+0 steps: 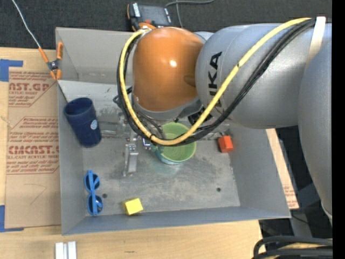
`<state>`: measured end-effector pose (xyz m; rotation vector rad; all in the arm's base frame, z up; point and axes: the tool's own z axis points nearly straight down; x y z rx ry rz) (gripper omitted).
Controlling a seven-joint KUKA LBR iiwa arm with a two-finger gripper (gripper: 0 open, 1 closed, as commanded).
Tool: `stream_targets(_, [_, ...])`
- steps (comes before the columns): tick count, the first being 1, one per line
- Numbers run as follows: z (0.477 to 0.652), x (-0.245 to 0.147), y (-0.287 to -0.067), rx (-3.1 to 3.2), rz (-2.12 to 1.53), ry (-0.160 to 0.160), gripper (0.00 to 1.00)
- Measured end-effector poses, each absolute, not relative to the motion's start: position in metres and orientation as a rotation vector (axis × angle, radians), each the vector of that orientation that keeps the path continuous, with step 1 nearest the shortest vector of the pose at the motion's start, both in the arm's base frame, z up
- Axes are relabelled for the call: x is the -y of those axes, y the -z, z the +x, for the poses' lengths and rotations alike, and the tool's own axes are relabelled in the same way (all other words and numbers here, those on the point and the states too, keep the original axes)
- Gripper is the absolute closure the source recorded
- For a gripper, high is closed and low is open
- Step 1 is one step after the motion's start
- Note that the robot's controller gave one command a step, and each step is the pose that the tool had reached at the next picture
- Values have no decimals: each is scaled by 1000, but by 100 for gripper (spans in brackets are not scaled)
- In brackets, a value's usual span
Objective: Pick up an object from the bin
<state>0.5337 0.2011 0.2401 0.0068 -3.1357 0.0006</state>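
**End effector low beside the green cup**

In the grey bin (183,186), the end effector (131,158) hangs just left of the green cup (177,146) at mid-floor. I cannot tell whether it is open or closed. It would do best to centre on the cup's rim before closing.

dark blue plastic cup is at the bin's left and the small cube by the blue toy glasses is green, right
No: the camera view shows the small cube by the blue toy glasses is yellow, not green. The rest holds.
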Motion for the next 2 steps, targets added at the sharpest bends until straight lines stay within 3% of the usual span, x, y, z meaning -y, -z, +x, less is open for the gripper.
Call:
stream_targets(1, [574,-113,-166,3131,-87,-7,0])
stream_targets(2, [519,-42,-170,3101,-438,-12,0])
